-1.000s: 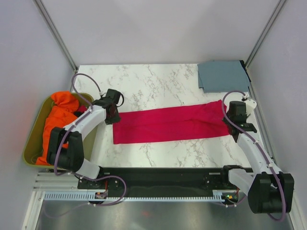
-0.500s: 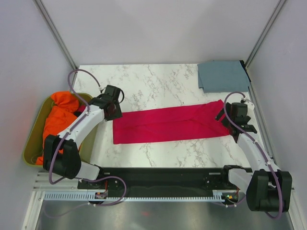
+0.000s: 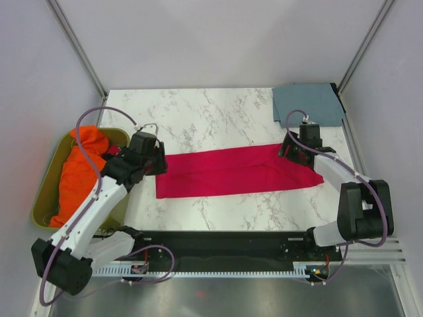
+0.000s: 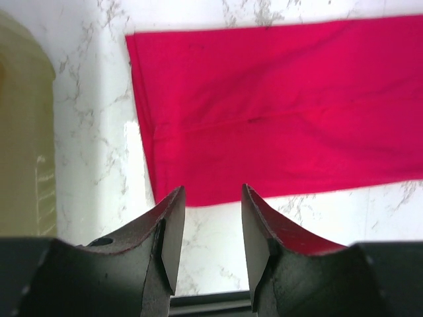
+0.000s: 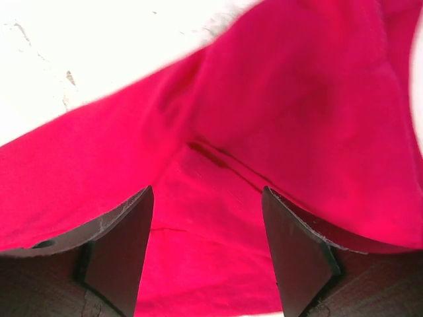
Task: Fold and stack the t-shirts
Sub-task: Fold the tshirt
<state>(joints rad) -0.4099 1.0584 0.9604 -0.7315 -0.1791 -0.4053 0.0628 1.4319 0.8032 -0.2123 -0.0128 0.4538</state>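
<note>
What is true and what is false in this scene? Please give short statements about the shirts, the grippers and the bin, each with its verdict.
1. The red shirt lies as a long strip on the table. True.
2. The grey shirt lies on the red shirt. False: it lies apart, at the far right corner.
3. The left gripper is open. True.
4. The right gripper is shut on the red shirt. False: it is open over it.
5. The bin holds orange cloth. True.

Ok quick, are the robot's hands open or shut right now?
Left gripper: open, holding nothing, above the red t-shirt.
Right gripper: open, holding nothing.
</note>
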